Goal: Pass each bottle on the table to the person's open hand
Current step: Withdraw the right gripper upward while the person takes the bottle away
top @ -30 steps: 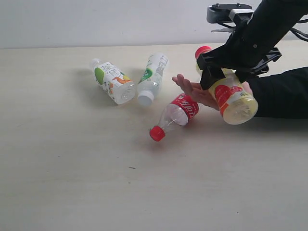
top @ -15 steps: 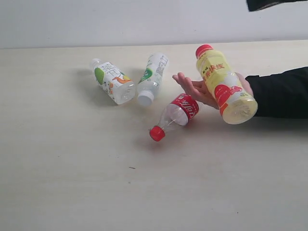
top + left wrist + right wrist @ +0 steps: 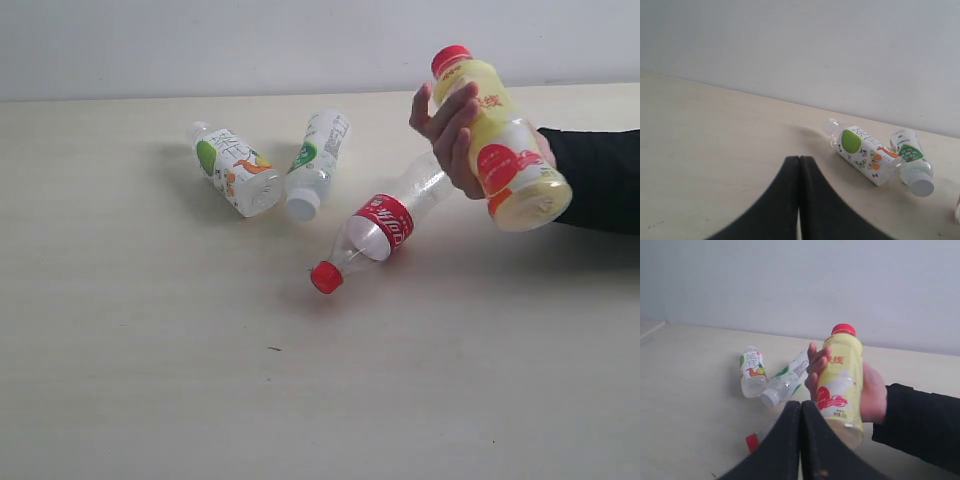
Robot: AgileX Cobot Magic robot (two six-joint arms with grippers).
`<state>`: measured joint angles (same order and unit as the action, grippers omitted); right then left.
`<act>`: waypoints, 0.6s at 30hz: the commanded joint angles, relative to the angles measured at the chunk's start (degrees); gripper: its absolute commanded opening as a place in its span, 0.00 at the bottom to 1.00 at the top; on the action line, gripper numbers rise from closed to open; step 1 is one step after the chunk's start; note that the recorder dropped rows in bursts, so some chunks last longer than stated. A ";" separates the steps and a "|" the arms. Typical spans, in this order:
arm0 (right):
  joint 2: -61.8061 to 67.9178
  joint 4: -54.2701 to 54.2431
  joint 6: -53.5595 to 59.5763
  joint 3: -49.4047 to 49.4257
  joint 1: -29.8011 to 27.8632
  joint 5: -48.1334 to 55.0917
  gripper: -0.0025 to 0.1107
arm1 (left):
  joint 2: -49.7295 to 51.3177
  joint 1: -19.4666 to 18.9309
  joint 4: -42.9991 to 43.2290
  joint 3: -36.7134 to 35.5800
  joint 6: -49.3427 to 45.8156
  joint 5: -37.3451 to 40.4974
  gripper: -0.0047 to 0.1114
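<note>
Left gripper (image 3: 799,160): mine, clenched, the two fingers pressed flat together with nothing between them; it is out of the exterior view.
Right gripper (image 3: 800,405): also clenched on nothing, finger against finger; out of the exterior view too.
Yellow-labelled bottle (image 3: 508,150): in the person's hand (image 3: 452,135), held clear of the table (image 3: 150,380) at about 2 o'clock from the table's middle in the exterior view. It is tilted, red cap toward 11 o'clock and base toward 5 o'clock.
Person's hand: fingers curled around the upper half of the yellow-labelled bottle; the black sleeve runs off toward 3 o'clock.
Red-labelled bottle (image 3: 385,225): lying on its side near the middle of the table, red cap pointing between 7 and 8 o'clock. Its clear base reaches up under the hand; I cannot tell whether they touch.
White-capped bottle, left (image 3: 235,172): on its side at about 10 o'clock from the middle, cap toward 11 o'clock.
White-capped bottle, right (image 3: 318,160): on its side just beside the other, cap toward 7 o'clock. The two lie in a V, closest at the 6 o'clock ends, where the cap comes near the other's base.
</note>
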<state>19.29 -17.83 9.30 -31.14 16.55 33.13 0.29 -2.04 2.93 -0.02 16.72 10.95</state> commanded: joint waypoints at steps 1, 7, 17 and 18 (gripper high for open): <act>-7.64 -1.13 0.66 4.09 -0.24 -0.61 0.02 | -0.29 0.25 -0.37 0.02 -0.07 -0.30 0.04; -12.51 -2.19 0.66 5.69 -0.24 1.75 0.02 | -0.29 0.25 -0.37 0.02 -0.07 -0.30 0.04; -13.30 -3.69 0.56 5.69 -0.24 9.13 0.02 | -0.29 0.25 -0.37 0.02 -0.07 -0.30 0.04; -13.30 -3.85 0.56 5.69 -0.24 9.13 0.02 | -0.29 0.25 -0.37 0.02 -0.07 -0.30 0.04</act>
<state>6.24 -20.62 9.51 -25.63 16.55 41.91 0.29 -2.04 2.93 -0.02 16.72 10.95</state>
